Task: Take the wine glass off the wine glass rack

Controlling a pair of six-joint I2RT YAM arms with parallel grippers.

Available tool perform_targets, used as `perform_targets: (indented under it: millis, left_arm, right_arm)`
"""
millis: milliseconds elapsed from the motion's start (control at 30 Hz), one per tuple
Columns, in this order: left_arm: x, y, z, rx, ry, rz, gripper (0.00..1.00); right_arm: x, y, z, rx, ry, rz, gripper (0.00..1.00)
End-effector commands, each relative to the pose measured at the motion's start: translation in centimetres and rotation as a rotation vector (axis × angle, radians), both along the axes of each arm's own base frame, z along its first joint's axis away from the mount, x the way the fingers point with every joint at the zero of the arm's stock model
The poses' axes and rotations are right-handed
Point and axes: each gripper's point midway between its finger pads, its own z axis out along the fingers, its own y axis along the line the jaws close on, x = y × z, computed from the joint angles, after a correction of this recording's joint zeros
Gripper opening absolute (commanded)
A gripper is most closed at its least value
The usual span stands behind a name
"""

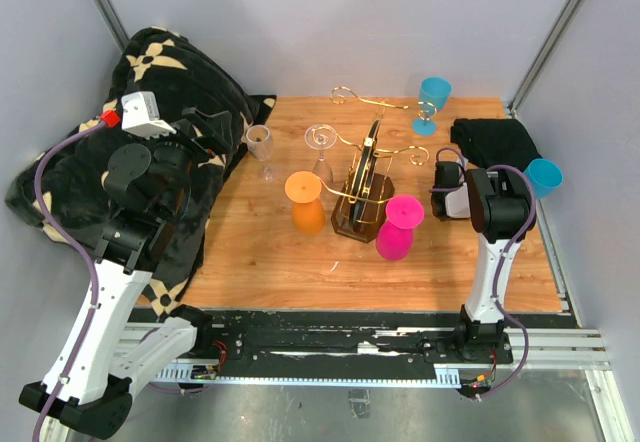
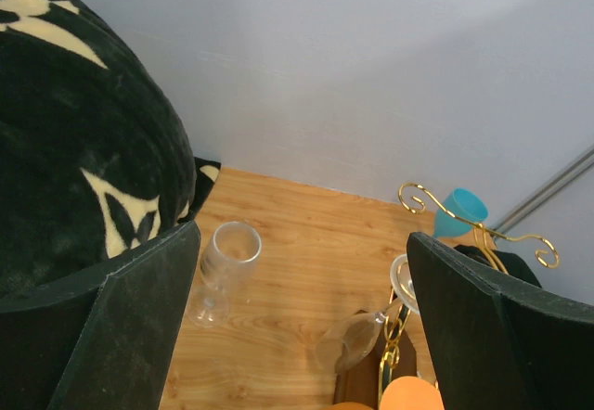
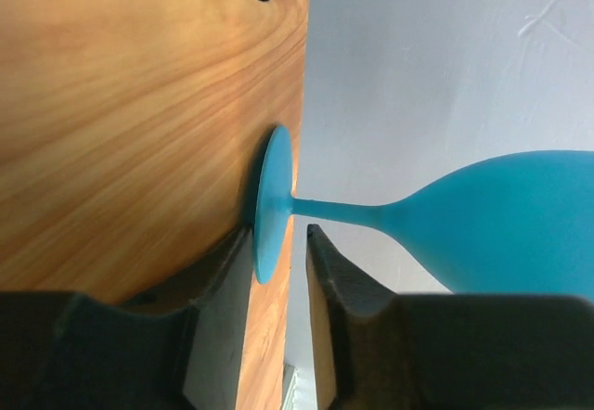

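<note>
Gold wire rack point(image 1: 368, 167) on dark octagonal base, table centre, carrying three glasses foot-up: orange wine glass point(image 1: 307, 210), magenta wine glass point(image 1: 396, 234), clear wine glass point(image 1: 321, 157). Three more off it: turquoise wine glass point(image 3: 501, 215) upright at right table edge, right gripper point(image 3: 278, 234) with jaws slightly apart astride its foot, no clamp; second turquoise glass point(image 1: 433, 95) at back; second clear glass point(image 1: 260, 145) left. Left gripper point(image 2: 302, 234) spread wide, grasping nothing. Wood tabletop point(image 1: 260, 262), grey walls point(image 1: 330, 22), patterned black blanket point(image 1: 170, 62), black cloth point(image 1: 490, 140).

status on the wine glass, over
Left claw open, empty. Right claw parted around foot of blue wine glass; glass upright on table edge, off the rack. No obstruction seen.
</note>
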Motion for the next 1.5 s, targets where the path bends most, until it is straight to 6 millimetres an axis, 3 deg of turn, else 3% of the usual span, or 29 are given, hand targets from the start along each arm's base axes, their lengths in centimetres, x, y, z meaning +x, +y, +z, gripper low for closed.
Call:
perform_targets:
  millis: [0, 167, 267, 300, 533, 767, 800, 1000, 1033, 1133, 1233, 1300, 1367, 1433, 1467]
  left_arm:
    - [-0.3, 0.4, 1.3, -0.011, -0.032, 0.011, 1.0]
    - [-0.4, 0.3, 1.3, -0.015, -0.033, 0.006, 1.0]
    - [-0.4, 0.2, 1.3, -0.021, -0.033, 0.003, 1.0]
    - [-0.4, 0.2, 1.4, -0.023, -0.033, 0.0, 1.0]
    - [-0.5, -0.1, 1.7, -0.037, -0.043, -0.017, 1.0]
    - [-0.7, 0.2, 2.3, -0.029, -0.05, -0.001, 1.0]
    - [-0.7, 0.7, 2.5, -0.027, -0.052, 0.021, 1.0]
    - [-1.4, 1.8, 3.7, -0.023, -0.057, 0.071, 1.0]
    - [-1.5, 1.9, 3.7, -0.023, -0.056, 0.071, 1.0]
    - [-1.6, 1.8, 3.8, -0.028, -0.055, 0.066, 1.0]
    - [-1.6, 1.9, 3.9, -0.028, -0.056, 0.07, 1.0]
    - [-1.6, 2.0, 3.9, -0.026, -0.057, 0.075, 1.0]
    - [-1.6, 2.2, 3.8, -0.026, -0.054, 0.087, 1.0]
    - [-1.5, 2.2, 3.9, -0.026, -0.052, 0.09, 1.0]
    - [-1.6, 2.4, 3.8, -0.027, -0.046, 0.099, 1.0]
  right_arm:
    - [-0.2, 1.4, -1.9, 0.059, 0.051, 0.04, 0.34]
    - [0.3, 2.8, -1.6, 0.173, 0.076, 0.084, 0.43]
    - [0.5, 4.0, -1.3, 0.283, 0.078, 0.12, 0.62]
    - [0.5, 4.4, -1.2, 0.317, 0.078, 0.133, 0.64]
    - [0.8, 7.2, -0.2, 0.486, 0.111, 0.24, 0.66]
    - [4.2, 11.3, 4.0, 0.807, 0.024, 0.332, 0.76]
    - [4.5, 12.2, 4.5, 0.885, 0.027, 0.344, 0.85]
    - [6.1, 11.8, 8.9, 1.302, -0.11, 0.139, 0.94]
    - [6.5, 11.8, 9.8, 1.377, -0.129, 0.119, 1.0]
    - [7.4, 10.3, 13.4, 1.425, -0.265, 0.048, 0.99]
    - [7.9, 10.1, 19.3, 1.356, -0.408, 0.141, 0.98]
    - [7.6, 11.7, 24.0, 1.224, -0.464, 0.302, 0.98]
    - [6.1, 14.9, 28.0, 1.088, -0.481, 0.46, 0.98]
    - [2.9, 17.8, 31.6, 1.06, -0.534, 0.534, 0.98]
    - [1.2, 19.0, 32.4, 1.107, -0.544, 0.542, 0.99]
